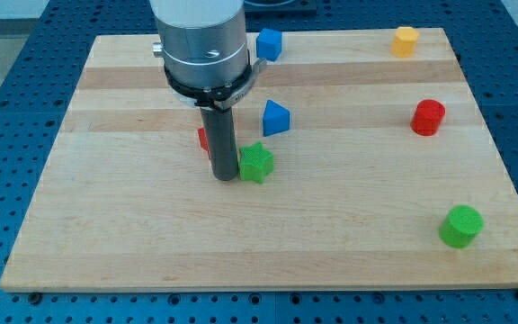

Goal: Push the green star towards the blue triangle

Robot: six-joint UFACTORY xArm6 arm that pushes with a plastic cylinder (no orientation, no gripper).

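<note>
We have no fingers, only a rod, and my tip (225, 176) rests on the table (106, 234) touching the green star (256, 163) on its left in the view. The blue triangle (275, 118) sits just above and right of the star, a red block (202, 139) peeks out behind the rod.

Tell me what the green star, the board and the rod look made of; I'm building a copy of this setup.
The small green star-shaped block looks like matte plastic, likely 3D-printed: its faces show a fine ridged texture. The pale rectangular board looks like wood, with visible grain and joined strips in lighter and darker tones. The straight dark rod, ending at my tip just left of the star, looks smooth with a dull sheen; metal or plastic, I cannot tell.
</note>
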